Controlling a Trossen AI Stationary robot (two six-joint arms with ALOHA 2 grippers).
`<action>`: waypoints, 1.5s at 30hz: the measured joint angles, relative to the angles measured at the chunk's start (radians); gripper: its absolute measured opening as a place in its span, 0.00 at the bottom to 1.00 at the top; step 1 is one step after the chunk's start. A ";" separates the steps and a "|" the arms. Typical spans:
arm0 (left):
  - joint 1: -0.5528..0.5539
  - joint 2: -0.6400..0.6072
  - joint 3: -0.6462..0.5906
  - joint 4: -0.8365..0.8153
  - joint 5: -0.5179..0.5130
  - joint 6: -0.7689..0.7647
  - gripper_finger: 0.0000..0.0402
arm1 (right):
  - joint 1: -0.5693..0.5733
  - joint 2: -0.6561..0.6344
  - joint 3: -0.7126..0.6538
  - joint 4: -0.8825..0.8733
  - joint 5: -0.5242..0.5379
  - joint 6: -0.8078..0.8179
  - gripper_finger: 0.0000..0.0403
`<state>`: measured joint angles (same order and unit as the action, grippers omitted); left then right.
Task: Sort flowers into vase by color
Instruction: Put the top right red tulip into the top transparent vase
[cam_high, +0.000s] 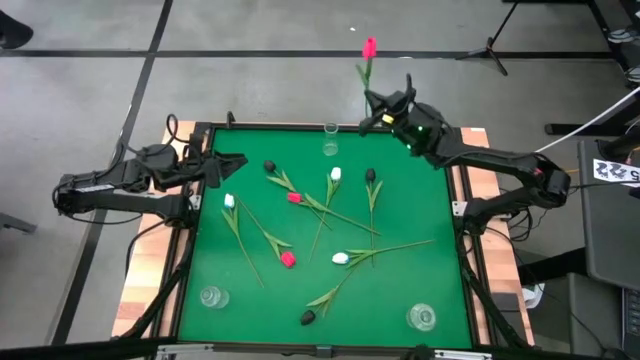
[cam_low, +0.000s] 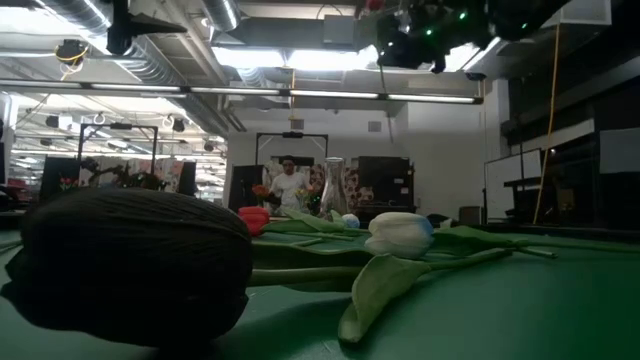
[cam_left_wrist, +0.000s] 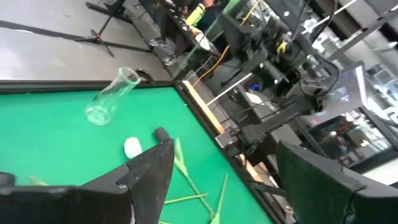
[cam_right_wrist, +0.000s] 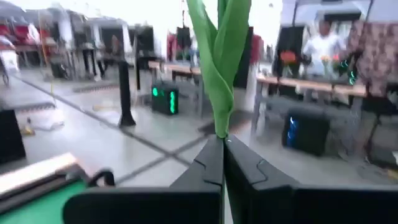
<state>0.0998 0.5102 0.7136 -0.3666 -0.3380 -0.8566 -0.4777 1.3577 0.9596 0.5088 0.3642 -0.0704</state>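
Right tool (cam_high: 385, 108) grips a pink tulip (cam_high: 367, 62) by its stem, upright, just beside the far vase (cam_high: 331, 138); left tool (cam_high: 228, 165) waits wide open over the table (cam_high: 400, 290).

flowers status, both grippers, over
Right gripper shut on pink tulip, near far vase. Left gripper open, waiting at left edge. Nothing blocking.

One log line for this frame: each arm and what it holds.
right gripper: jaws shut on pink tulip, near far vase | left gripper: jaws open, empty, left edge
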 joint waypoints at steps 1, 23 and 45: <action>0.000 0.000 0.000 -0.005 -0.005 0.000 0.68 | -0.009 0.023 0.000 0.051 -0.040 -0.006 0.00; 0.000 0.000 0.000 -0.076 -0.045 0.000 0.68 | -0.027 0.339 -0.002 0.534 -0.261 0.058 0.00; 0.000 0.000 0.000 -0.097 -0.052 -0.001 0.68 | -0.027 0.416 -0.006 0.458 -0.218 0.044 0.04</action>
<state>0.0998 0.5103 0.7136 -0.4641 -0.3901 -0.8574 -0.5045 1.7741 0.9535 0.9670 0.1463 -0.0266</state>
